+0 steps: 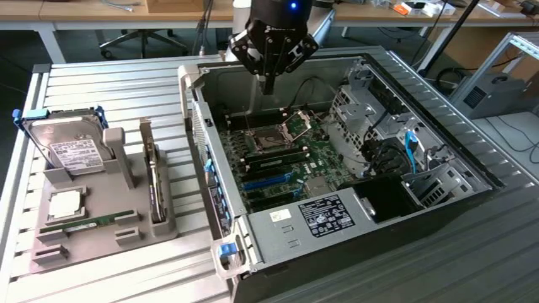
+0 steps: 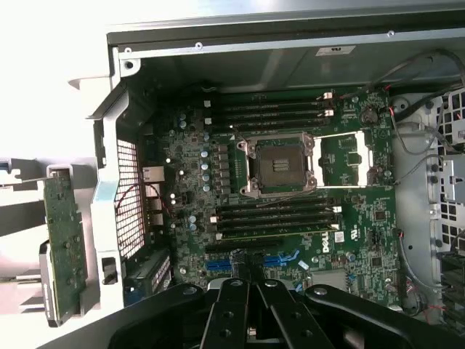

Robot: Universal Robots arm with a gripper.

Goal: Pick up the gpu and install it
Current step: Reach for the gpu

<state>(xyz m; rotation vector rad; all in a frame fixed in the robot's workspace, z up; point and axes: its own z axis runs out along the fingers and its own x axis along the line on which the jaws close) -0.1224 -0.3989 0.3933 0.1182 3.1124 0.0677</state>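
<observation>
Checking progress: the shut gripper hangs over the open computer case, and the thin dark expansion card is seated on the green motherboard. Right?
No. The exterior view shows the thin dark expansion card standing on edge in the grey holder tray outside the case. The rest holds.

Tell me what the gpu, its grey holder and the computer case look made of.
The gpu looks like circuit board: matte, dotted with small parts. The holder is probably moulded plastic: uniform matte grey, blocky shapes. The computer case looks like sheet metal: dull silver, folded edges, punched vents.
</observation>
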